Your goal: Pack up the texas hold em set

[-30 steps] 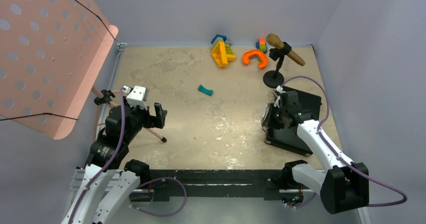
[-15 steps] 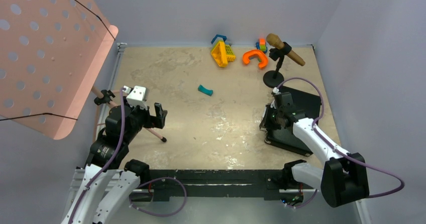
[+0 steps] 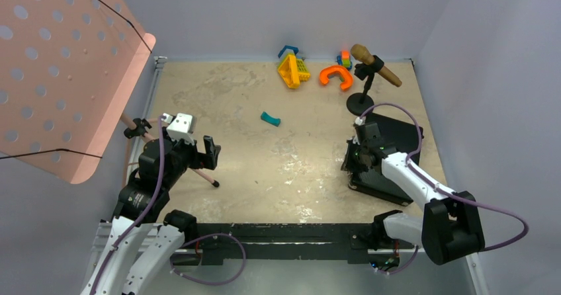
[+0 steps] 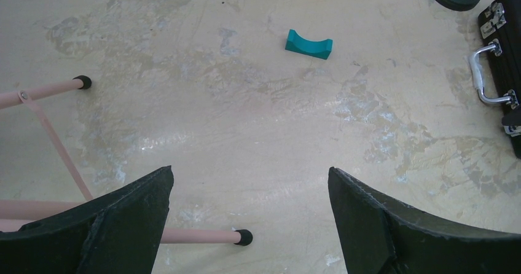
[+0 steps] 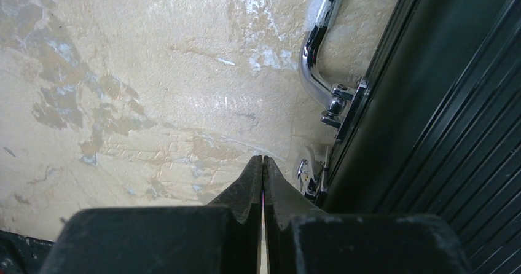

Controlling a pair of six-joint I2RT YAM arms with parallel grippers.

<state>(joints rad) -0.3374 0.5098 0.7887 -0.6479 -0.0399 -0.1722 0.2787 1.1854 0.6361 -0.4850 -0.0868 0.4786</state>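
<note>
R claw [image 5: 263, 160]: fingers pressed flat together, holding nothing; tip low near table, just beside case's front edge.
L claw [image 4: 249, 176]: spread wide, empty, hangs over table on L side, well apart from case.
Case [image 3: 397, 131]: black, ribbed, lid down, sits on R side of table; chrome handle [image 5: 314, 59] faces table centre.
Latch [image 5: 302, 171]: silver bit right by R tip; snapped or not, can't tell.
Step (my read): prob. nudging that latch shut w/ the closed tip.
Risk 1: tip slips off smooth metal, so latch isn't seated and lid could pop open on a later lift.
Risk 2: sideways push w/ nothing bracing, so whole case skids away; L claw too far off to steady it.
Risk 3: tip catches under handle, so case tilts or drags.
Risk 4: contents hidden; a chip or die caught at the rim would keep the lid from closing fully.
Teal piece [image 4: 308, 43]: not part of set, well apart from case, no hazard.
</note>
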